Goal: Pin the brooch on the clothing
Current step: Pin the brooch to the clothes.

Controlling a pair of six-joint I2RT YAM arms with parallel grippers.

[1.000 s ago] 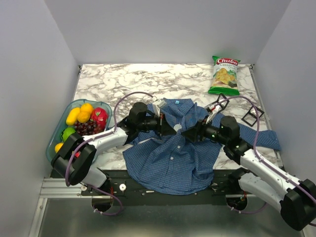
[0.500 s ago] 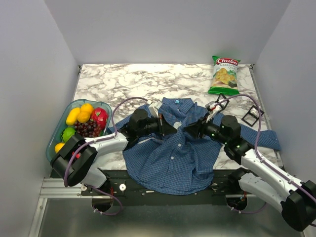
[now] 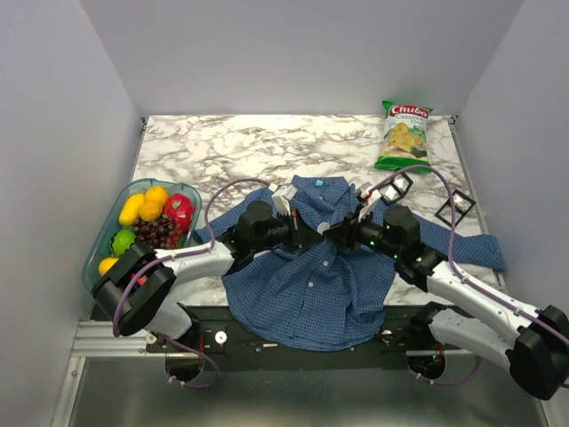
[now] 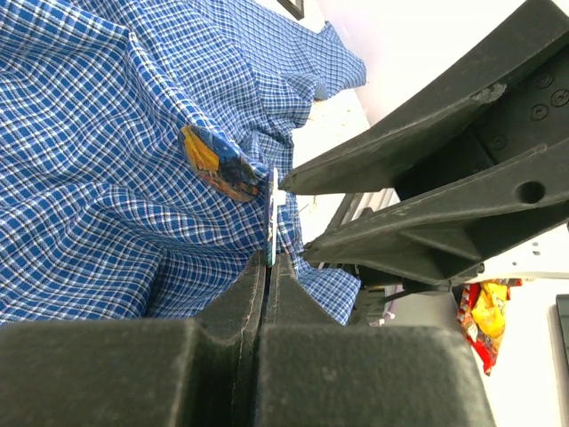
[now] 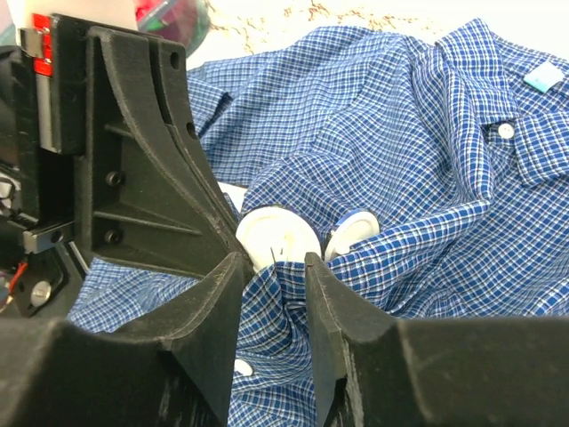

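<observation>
Clothing [image 3: 307,289], a blue checked shirt, lies face up at the near middle of the marble surface [image 3: 231,147]. Its hem droops over the near edge, one sleeve trails off to the right, and the collar points away. Both arms reach in low over its chest and their tips nearly meet.

The left claw [image 3: 313,235] is pressed together on the brooch [image 4: 271,213], a thin disc held edge-on at its very tip. From the right wrist the brooch [image 5: 277,237] shows a white round back just above the cloth. A small yellow-and-blue printed piece [image 4: 218,165] sits against the fabric just beside it. Whether that piece is part of the brooch I cannot tell.

The right claw [image 3: 336,233] is closing around a raised fold of the shirt by the brooch, its fingers [image 5: 222,280] still apart.

A teal basket [image 3: 93,245] of fruit stands to the left. Two black wire frames [image 3: 453,209] lie farther right, and a green chip bag [image 3: 404,135] rests near the far edge.
</observation>
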